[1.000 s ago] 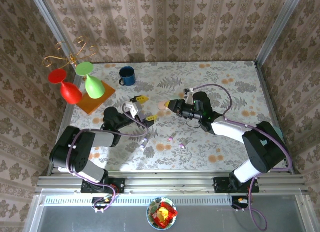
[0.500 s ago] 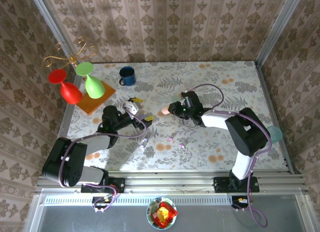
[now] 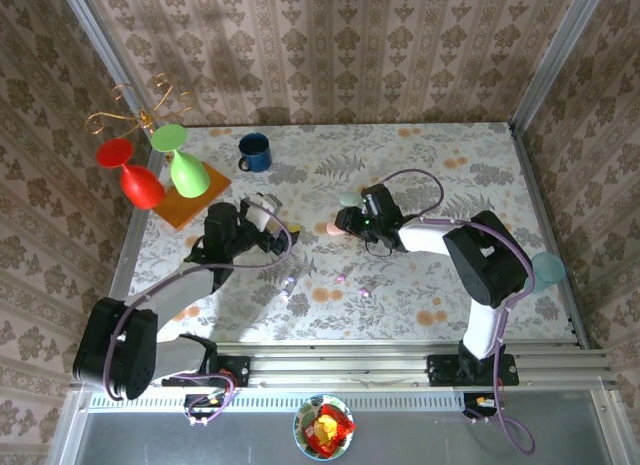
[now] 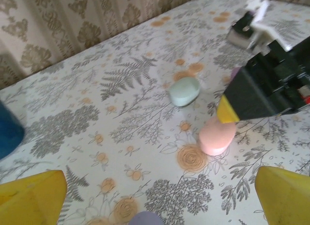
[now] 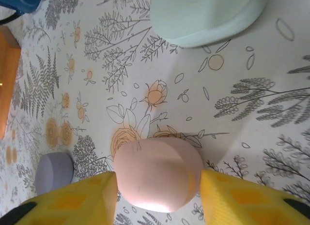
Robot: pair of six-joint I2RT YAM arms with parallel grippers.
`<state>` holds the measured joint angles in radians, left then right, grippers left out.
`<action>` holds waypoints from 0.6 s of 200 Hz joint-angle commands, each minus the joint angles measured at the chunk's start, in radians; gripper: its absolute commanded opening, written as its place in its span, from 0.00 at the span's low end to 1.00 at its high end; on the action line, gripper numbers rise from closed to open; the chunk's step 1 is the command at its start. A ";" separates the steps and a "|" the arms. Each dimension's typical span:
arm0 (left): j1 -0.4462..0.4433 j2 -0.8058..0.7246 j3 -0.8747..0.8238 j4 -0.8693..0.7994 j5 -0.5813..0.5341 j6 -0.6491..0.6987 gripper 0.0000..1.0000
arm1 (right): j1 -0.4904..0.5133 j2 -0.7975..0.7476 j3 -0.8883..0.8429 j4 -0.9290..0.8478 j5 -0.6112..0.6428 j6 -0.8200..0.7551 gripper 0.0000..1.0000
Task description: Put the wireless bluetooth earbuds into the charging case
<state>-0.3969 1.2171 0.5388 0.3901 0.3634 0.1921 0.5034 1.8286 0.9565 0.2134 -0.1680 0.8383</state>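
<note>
Three little egg-shaped cases are sitting on the flowery table (image 3: 470, 185): one pink case (image 5: 157, 167), one pale green case (image 4: 184, 91) and one purple case (image 5: 54, 172). The right gripper (image 5: 157, 191) is reaching down over the pink case, and its two yellow fingers (image 5: 72, 201) are standing tight beside it, one on each side; whether they are squeezing it or letting it go cannot be told. The pale green case is lying just past the pink one, and the purple case is lying off to the other side, nearer the left arm, apart from both. A thin dark line is showing on the pink case, too faint to read as a word. The left gripper (image 4: 157, 196) is hanging above the table with its jaws spread wide, gripping nothing, and is looking towards the pink case. About four tiny earbuds (image 3: 341, 278) are lying loose on the table in the top view, nearer the arm bases than the cases are: two close together by the left arm and two more a bit to the right, all well apart from the cases and too small for their colours to be sure. One blue mug (image 3: 254, 152) is standing near the back wall. Two glasses, one red glass (image 3: 142, 188) and one green glass (image 3: 188, 175), are resting at one gold wire rack (image 3: 140, 105), beside one orange board (image 3: 185, 210). One bowl (image 3: 323, 427) of bright bits is sitting in front of the table
</note>
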 commanded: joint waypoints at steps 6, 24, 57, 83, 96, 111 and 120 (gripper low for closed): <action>-0.014 -0.036 0.085 -0.286 -0.150 0.047 1.00 | -0.006 -0.118 0.016 -0.088 0.077 -0.073 0.54; -0.015 -0.008 0.138 -0.407 -0.181 0.078 1.00 | -0.005 -0.170 0.004 -0.108 0.083 -0.091 0.55; -0.046 0.114 0.277 -0.648 -0.244 0.125 0.94 | 0.000 -0.227 -0.012 -0.118 0.070 -0.094 0.55; -0.053 0.219 0.367 -0.767 -0.269 0.127 0.96 | 0.001 -0.243 -0.016 -0.120 0.071 -0.097 0.55; -0.053 0.272 0.413 -0.831 -0.269 0.125 0.95 | 0.001 -0.242 -0.017 -0.121 0.071 -0.097 0.55; -0.053 0.337 0.472 -0.900 -0.241 0.137 0.91 | 0.002 -0.238 -0.015 -0.118 0.067 -0.097 0.55; -0.053 0.379 0.504 -0.930 -0.237 0.142 0.91 | 0.001 -0.236 -0.014 -0.117 0.064 -0.097 0.55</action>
<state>-0.4496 1.5215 0.9569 -0.3561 0.1253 0.2974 0.5037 1.6058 0.9535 0.1211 -0.1261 0.7578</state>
